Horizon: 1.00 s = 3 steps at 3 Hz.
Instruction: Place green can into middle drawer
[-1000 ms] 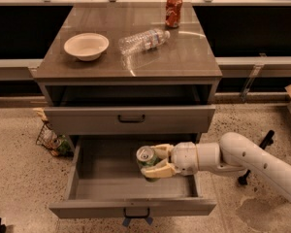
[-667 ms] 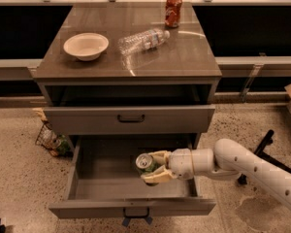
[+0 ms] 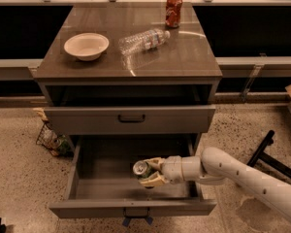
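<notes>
The middle drawer [image 3: 87,176] is pulled wide open at the bottom of the grey cabinet, with a small dark handle on its front panel. My gripper [image 3: 149,172] reaches in from the right and is inside the drawer, right of its centre. It is shut on the green can [image 3: 142,169], which is tilted between the pale fingers with its silver top showing. The can's base is close to the drawer floor; I cannot tell whether it touches.
The shallower drawer [image 3: 131,118] above is closed. On the cabinet top [image 3: 77,64] are a white bowl [image 3: 86,45], a clear plastic bottle [image 3: 143,41] lying on its side and a red soda can [image 3: 173,10]. A wire basket [image 3: 52,141] sits on the floor left.
My gripper has carried the green can a little to the left and lower inside the open drawer. Nothing else has moved.
</notes>
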Each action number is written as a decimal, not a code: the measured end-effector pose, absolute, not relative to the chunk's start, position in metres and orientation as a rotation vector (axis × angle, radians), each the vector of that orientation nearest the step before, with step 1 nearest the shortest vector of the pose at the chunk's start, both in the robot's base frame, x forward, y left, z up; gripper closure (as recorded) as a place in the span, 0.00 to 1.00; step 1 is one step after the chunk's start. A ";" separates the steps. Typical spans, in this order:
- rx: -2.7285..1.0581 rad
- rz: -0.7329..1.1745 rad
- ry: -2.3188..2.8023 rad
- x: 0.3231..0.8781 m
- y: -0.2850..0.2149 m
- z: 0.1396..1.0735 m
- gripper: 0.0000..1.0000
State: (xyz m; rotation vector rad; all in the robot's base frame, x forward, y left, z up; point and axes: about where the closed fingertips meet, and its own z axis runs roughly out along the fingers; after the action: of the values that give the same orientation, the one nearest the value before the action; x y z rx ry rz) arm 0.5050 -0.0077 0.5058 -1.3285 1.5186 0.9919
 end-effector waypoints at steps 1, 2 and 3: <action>-1.333 0.979 1.529 0.520 -0.001 0.474 1.00; -1.346 0.978 1.514 0.538 0.008 0.457 1.00; -1.359 0.986 1.508 0.550 0.019 0.447 0.84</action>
State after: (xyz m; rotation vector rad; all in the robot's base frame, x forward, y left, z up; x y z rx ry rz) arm 0.5502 0.0192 0.4471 -1.3590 1.5076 0.9863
